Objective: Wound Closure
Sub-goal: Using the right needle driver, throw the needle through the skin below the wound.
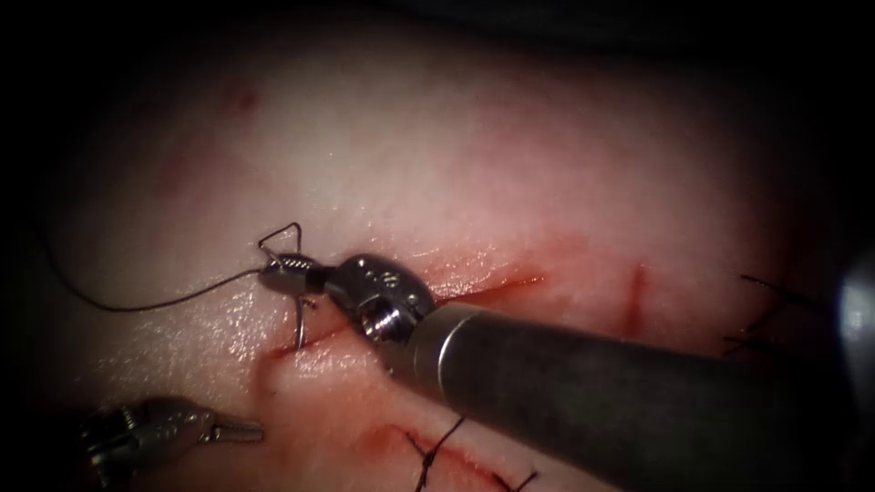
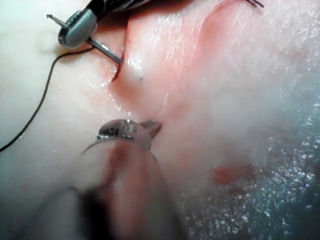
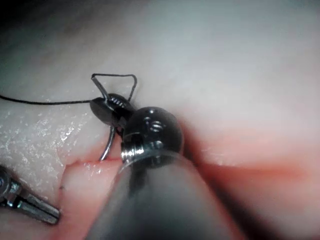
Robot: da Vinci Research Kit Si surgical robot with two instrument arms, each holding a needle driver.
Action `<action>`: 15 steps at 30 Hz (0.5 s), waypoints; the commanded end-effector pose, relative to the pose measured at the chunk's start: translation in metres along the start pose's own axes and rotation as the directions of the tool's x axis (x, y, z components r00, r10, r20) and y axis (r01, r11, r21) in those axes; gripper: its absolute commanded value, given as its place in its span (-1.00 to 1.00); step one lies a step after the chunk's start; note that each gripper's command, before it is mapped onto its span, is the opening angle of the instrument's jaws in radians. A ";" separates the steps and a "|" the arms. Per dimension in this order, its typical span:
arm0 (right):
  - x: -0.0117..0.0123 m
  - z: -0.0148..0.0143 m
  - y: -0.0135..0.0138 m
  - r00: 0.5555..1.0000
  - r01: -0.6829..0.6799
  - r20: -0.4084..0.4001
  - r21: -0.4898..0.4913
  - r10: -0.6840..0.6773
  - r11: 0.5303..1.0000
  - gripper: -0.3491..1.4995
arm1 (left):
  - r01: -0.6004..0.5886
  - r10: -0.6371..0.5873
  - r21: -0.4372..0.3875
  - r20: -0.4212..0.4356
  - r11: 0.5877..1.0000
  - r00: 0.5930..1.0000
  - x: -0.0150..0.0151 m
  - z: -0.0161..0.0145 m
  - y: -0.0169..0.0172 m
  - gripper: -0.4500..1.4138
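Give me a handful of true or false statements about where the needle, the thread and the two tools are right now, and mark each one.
1. The right tool holds the needle. True.
2. The left tool holds the thread. False: it holds nothing and sits apart, below and left of the cut.
3. The needle's lower end goes into the tissue at the left end of the cut. True.
4. The thread trails off to the right of the needle. False: it runs left across the tissue.
5. The needle lies loose on the tissue. False: the right tool's jaws are shut on it near its thread end.
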 end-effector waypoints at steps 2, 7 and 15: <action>-0.0013 0.0009 -0.0001 0.998 -0.061 -0.010 0.040 0.062 0.997 -1.00 | -0.001 0.001 -0.001 -0.001 1.000 1.000 0.0001 0.0008 -0.0002 -1.00; -0.0040 0.0010 -0.0011 0.967 -0.254 0.014 0.083 0.254 0.964 -1.00 | -0.001 0.001 -0.002 -0.001 1.000 1.000 0.0002 0.0008 -0.0004 -1.00; -0.0069 0.0009 -0.0031 0.925 -0.380 0.044 0.094 0.378 0.920 -1.00 | 0.000 0.000 -0.004 0.000 1.000 1.000 0.0003 0.0007 -0.0005 -1.00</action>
